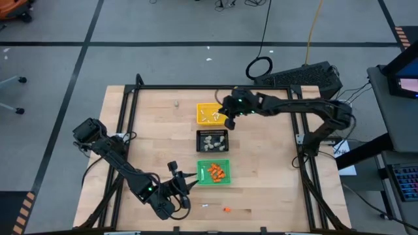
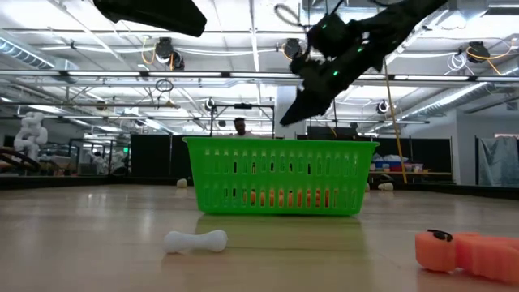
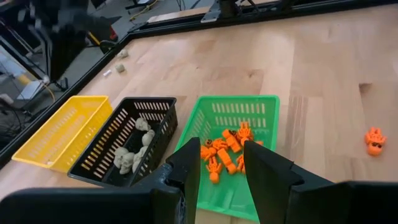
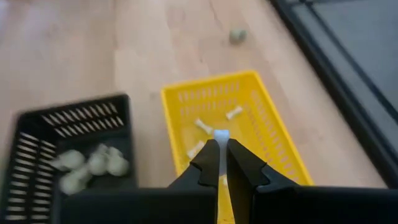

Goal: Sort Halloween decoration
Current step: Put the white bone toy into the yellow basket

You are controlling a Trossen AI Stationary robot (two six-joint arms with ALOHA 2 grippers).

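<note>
Right gripper clamps thin white stick above yellow plastic tray; left gripper part-open, empty, beside green plastic tray.

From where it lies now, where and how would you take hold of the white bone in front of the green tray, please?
Grip the white bone across its thin middle shaft, coming straight down from above: it lies flat on the table with knobbed ends, apart from the green tray.

Orange bits, white sticks, beige-grey lumps lie sorted in trays.
</note>
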